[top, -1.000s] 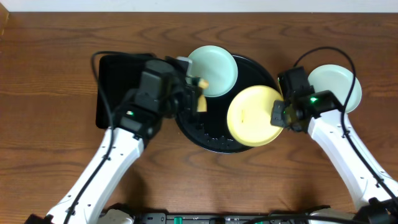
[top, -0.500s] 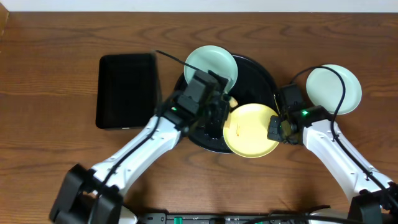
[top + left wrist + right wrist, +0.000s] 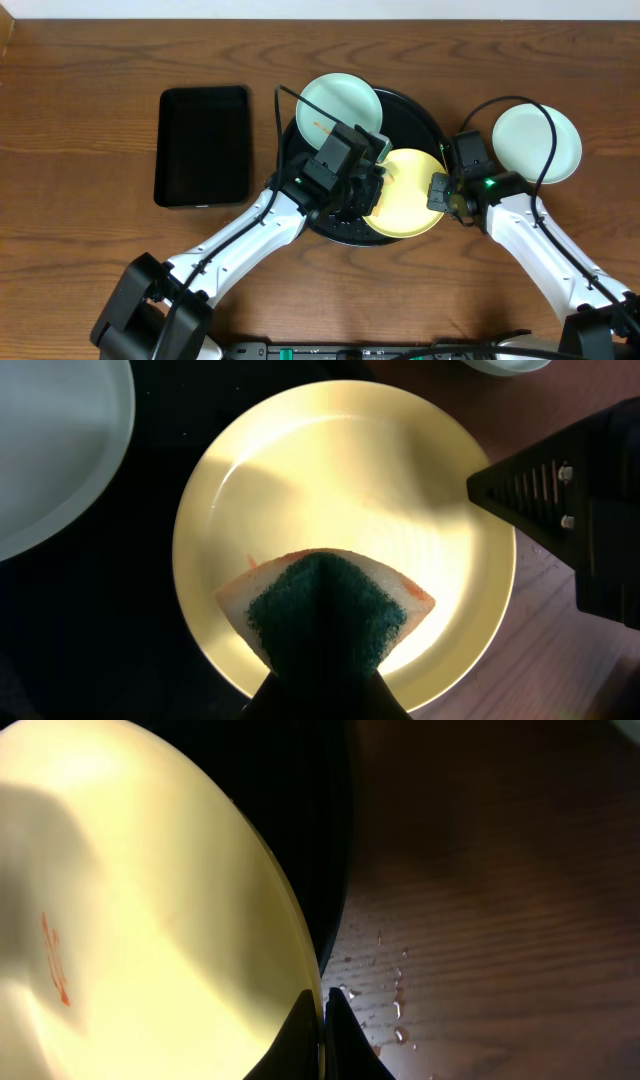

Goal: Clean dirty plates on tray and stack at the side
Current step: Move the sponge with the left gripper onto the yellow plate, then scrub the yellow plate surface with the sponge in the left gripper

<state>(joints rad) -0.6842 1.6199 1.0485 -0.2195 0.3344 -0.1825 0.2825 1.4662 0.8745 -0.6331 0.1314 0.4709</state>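
The pale yellow plate (image 3: pixel 408 195) lies tilted over the right side of the round black tray (image 3: pixel 420 115). My right gripper (image 3: pixel 441 192) is shut on the plate's right rim (image 3: pixel 300 950); an orange smudge (image 3: pixel 55 960) shows on the plate. My left gripper (image 3: pixel 365 185) is shut on a green-faced sponge (image 3: pixel 325 610) and holds it over the yellow plate (image 3: pixel 340 470). One mint-blue plate (image 3: pixel 340 110) with a brown smudge sits at the tray's upper left. The other mint-blue plate (image 3: pixel 537 142) rests on the table to the right of the tray.
A rectangular black tray (image 3: pixel 203 145) lies on the wooden table at the left. Water droplets (image 3: pixel 395 990) dot the wood beside the round tray's rim. Cables loop over both arms.
My left arm swung right from the rectangular tray with the sponge and now holds it over the yellow plate. My right gripper lowered the yellow plate slightly.
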